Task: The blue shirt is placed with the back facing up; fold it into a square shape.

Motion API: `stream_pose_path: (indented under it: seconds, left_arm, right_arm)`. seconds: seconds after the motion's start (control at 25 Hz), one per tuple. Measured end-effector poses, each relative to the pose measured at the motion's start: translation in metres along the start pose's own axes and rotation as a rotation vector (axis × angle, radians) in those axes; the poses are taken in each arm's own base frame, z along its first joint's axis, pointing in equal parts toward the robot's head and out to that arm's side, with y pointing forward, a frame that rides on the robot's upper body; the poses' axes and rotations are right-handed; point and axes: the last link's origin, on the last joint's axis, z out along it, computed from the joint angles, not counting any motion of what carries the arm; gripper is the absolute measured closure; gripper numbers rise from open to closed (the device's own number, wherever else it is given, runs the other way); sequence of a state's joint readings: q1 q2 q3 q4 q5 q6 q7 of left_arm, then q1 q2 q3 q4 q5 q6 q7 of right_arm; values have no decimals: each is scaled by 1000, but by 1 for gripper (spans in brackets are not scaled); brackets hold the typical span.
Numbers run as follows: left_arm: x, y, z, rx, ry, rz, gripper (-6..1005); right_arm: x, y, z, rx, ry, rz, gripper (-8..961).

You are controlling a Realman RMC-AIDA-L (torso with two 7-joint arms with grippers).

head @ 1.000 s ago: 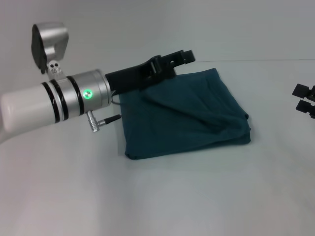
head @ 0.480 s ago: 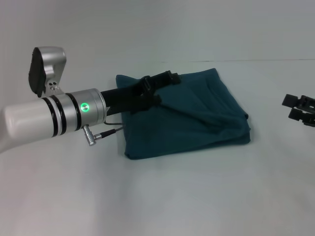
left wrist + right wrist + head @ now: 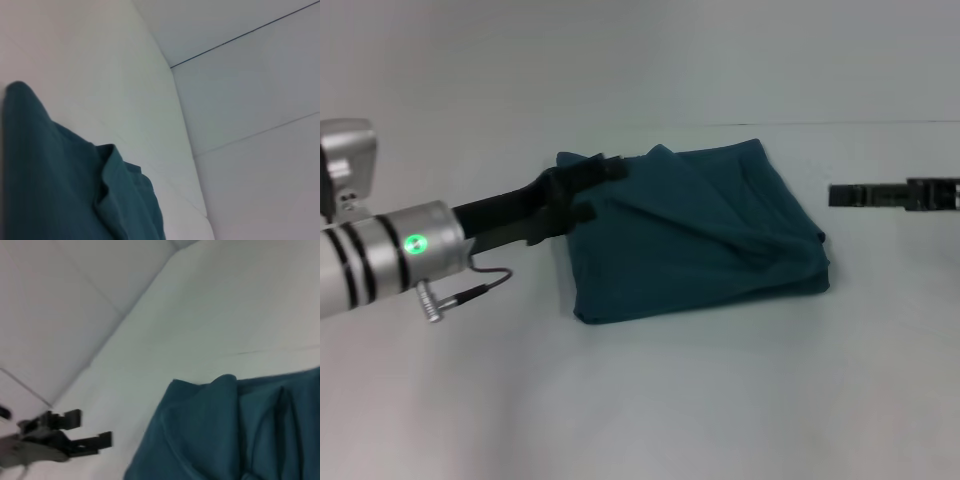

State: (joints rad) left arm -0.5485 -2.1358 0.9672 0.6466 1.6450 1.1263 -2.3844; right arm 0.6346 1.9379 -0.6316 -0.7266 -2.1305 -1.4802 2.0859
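The blue shirt [image 3: 695, 235] lies on the white table as a folded, roughly square bundle, with a loose fold raised along its far side. It also fills one corner of the left wrist view [image 3: 60, 190] and of the right wrist view [image 3: 235, 435]. My left gripper [image 3: 600, 188] hovers at the shirt's far left corner, open, with nothing between its fingers. The right wrist view shows that same left gripper [image 3: 80, 435] just off the cloth. My right gripper [image 3: 865, 194] hangs level to the right of the shirt, apart from it.
The white table [image 3: 650, 400] runs out in front of the shirt and on both sides of it. Behind it stands a pale wall [image 3: 650, 60]. A thin cable [image 3: 485, 283] hangs under my left wrist.
My left arm has pulled back to the left and lower, bringing its gripper from the shirt's far edge to the far left corner. The right gripper has turned and moved in toward the shirt.
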Motion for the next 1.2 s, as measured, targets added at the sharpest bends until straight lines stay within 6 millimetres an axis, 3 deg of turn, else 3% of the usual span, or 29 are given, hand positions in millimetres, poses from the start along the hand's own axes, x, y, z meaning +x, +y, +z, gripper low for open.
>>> stream_pose_path:
  seconds: [0.16, 0.24, 0.36, 0.48, 0.72, 1.2]
  left_arm:
    - [-1, -3, -27, -21, -58, 74, 50]
    - [-5, 2, -39, -46, -119, 181, 50]
    - [-16, 12, -61, -86, -256, 497, 50]
    - [-17, 11, -74, -52, -288, 626, 50]
    - [-1, 5, -102, -14, -147, 587, 50]
    - [1, 3, -108, -15, -94, 560, 49]
  right_arm:
    - [-31, 13, 14, 55, 86, -134, 8]
    - [-42, 20, 22, 72, 122, -157, 8]
    - [-57, 30, 33, 87, 155, -159, 8]
    - [-66, 38, 43, 105, 180, -139, 9]
    - [-78, 56, 70, 191, 302, -183, 10]
    - [-71, 91, 130, 294, 452, -504, 14]
